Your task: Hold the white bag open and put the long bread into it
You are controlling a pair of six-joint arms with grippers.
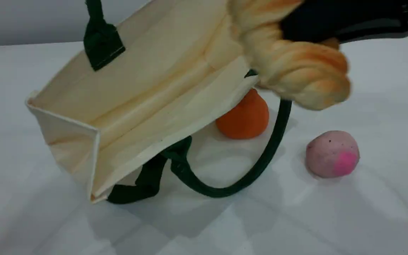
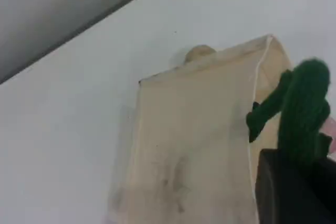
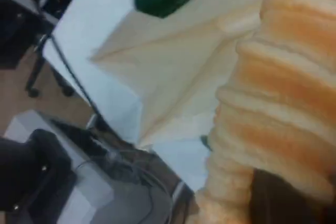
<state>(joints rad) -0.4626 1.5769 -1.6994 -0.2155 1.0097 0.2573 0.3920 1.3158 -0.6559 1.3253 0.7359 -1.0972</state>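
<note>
The white bag hangs tilted over the table, its open mouth facing front and right. One dark green handle runs up out of the scene view. In the left wrist view my left gripper is shut on that green handle, beside the bag's cream wall. The other handle droops in a loop onto the table. My right gripper is shut on the long bread, a ridged golden loaf held in the air at the bag's upper right edge. The bread fills the right part of the right wrist view.
A round orange pumpkin-like thing sits on the table just under the bag's mouth. A pink ball lies to the right of the drooping handle. A small beige bun peeks out behind the bag. The table is white.
</note>
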